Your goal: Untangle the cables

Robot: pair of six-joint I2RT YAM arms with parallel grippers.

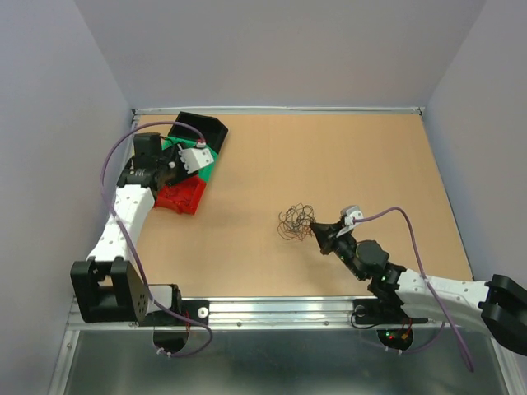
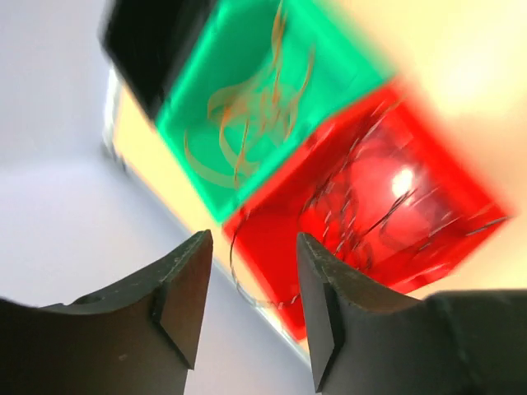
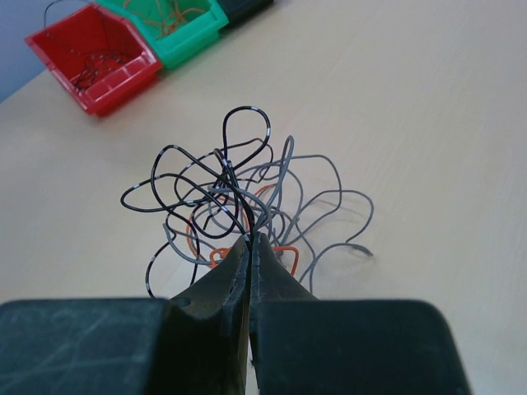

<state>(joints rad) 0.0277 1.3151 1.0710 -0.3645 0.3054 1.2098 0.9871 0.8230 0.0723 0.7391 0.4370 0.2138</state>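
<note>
A small tangle of thin curly cables (image 1: 295, 221) in black, grey and orange hangs from my right gripper above mid-table; it also shows in the right wrist view (image 3: 239, 202). My right gripper (image 1: 316, 230) is at the tangle's right edge, shut (image 3: 249, 240) on a black cable that loops up from its tips. My left gripper (image 1: 183, 158) is open (image 2: 251, 271) and empty above the bins at the far left. Orange cables (image 2: 247, 123) lie in the green bin (image 2: 329, 66). Thin dark cables (image 2: 362, 206) lie in the red bin (image 2: 272, 239).
A black bin (image 1: 202, 127), a green bin (image 1: 207, 167) and a red bin (image 1: 181, 196) stand in a row at the far left. The bins also show at the top left of the right wrist view (image 3: 66, 37). White walls enclose the table.
</note>
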